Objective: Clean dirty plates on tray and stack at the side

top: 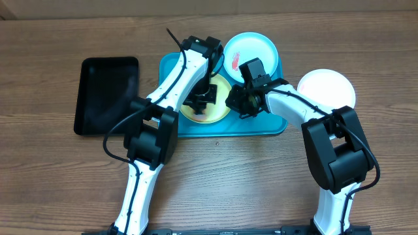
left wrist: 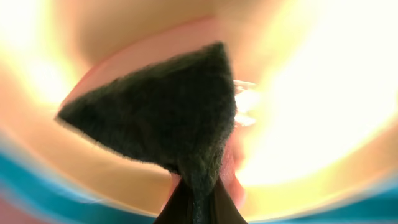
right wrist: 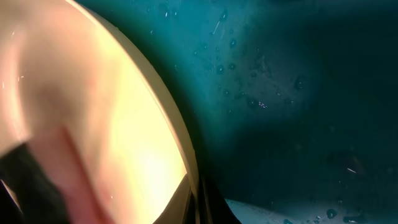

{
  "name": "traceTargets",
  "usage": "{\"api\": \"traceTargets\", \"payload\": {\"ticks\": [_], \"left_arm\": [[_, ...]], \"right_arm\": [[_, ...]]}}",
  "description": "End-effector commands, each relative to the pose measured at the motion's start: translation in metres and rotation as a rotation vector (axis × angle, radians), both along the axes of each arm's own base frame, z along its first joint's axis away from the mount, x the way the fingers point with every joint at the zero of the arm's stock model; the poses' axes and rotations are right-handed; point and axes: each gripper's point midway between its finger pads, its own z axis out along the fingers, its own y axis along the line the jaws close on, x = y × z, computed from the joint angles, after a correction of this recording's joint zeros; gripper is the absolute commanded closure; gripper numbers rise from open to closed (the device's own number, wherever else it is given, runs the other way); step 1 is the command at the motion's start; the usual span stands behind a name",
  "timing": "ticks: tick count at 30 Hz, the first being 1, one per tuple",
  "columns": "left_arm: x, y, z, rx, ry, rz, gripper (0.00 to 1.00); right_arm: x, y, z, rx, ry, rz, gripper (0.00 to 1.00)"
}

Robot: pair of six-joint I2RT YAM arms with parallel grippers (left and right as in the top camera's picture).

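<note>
The yellow-green-rimmed plate point(top: 221, 109) lies on the turquoise tray point(top: 261, 122). My left gripper point(top: 201, 101) is shut on a dark cleaning pad point(left wrist: 161, 118) and presses it onto this plate's pale centre point(left wrist: 311, 93), where a red smear point(left wrist: 143, 53) shows. My right gripper point(top: 236, 102) is shut on the plate's right rim point(right wrist: 194, 193). The plate fills the left of the right wrist view point(right wrist: 112, 118). The light-blue-rimmed plate point(top: 251, 52), with a red smear, sits at the tray's back right. The white plate point(top: 326, 88) lies on the table, right of the tray.
A smaller black tray point(top: 108, 94) lies on the wooden table left of the turquoise tray. Water drops dot the turquoise tray's floor point(right wrist: 298, 93). Both arms reach in over the tray from either side.
</note>
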Motion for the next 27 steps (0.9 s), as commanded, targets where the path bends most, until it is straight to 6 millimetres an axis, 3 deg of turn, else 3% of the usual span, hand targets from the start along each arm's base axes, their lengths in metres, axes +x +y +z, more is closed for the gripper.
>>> {"api": "traceTargets", "payload": {"ticks": [1,5,9,12,15,18,22,24,27], "left_arm": [[-0.005,-0.042,-0.005,-0.197,0.03,-0.121,0.96],[0.036,-0.029,-0.011,-0.07,-0.154,-0.02,0.96],[0.077,0.004,-0.006,0.139,-0.37,0.11,0.96],[0.087,0.031,0.003,0.295,-0.461,0.2,0.96],[0.071,0.049,0.002,0.388,-0.434,0.271,0.96],[0.043,0.049,-0.013,0.381,-0.306,0.26,0.96],[-0.01,0.04,-0.04,0.304,-0.053,0.185,0.96],[-0.024,0.032,-0.048,0.244,0.019,0.14,0.96],[-0.029,0.017,-0.054,0.137,0.063,0.078,0.96]], "right_arm": [[0.001,-0.002,-0.008,-0.005,0.012,-0.002,0.96],[0.001,-0.002,-0.008,-0.005,0.012,-0.002,0.96],[0.001,-0.002,-0.008,-0.007,0.015,-0.002,0.96],[0.0,-0.002,-0.008,-0.008,0.015,-0.002,0.96],[0.001,-0.002,-0.008,-0.008,0.013,0.001,0.96],[0.001,-0.002,-0.008,-0.007,0.011,0.001,0.96],[0.001,-0.002,-0.008,-0.006,0.01,0.001,0.96],[0.001,-0.002,-0.008,-0.006,0.01,0.001,0.96],[0.001,-0.002,-0.008,-0.006,0.01,0.001,0.96]]}}
